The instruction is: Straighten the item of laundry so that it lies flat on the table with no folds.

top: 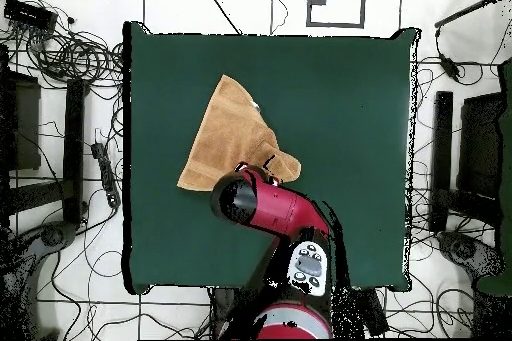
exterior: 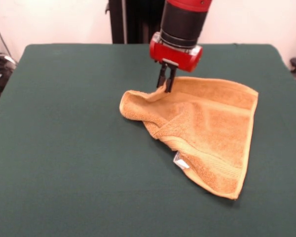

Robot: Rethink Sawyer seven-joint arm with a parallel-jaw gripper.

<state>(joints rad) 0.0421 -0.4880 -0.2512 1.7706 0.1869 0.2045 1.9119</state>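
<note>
The item of laundry (exterior: 207, 133), an orange-yellow terry towel, lies right of centre on the green table (exterior: 64, 148). Its left part is folded over into a rumpled roll, while its right part lies flatter, with a border band and a white tag (exterior: 180, 160) at the near edge. My gripper (exterior: 166, 88) comes straight down at the towel's far edge, its fingers drawn together on a small raised peak of cloth. Overhead, the towel (top: 232, 132) sits left of centre on the table (top: 340, 107), and the arm's wrist (top: 240, 200) hides the gripper.
The red and black arm (top: 285, 217) reaches over the table's bottom edge in the overhead view. Cables and stands (top: 70, 57) surround the table on the floor. Green cloth spreads wide to the towel's left in the front view.
</note>
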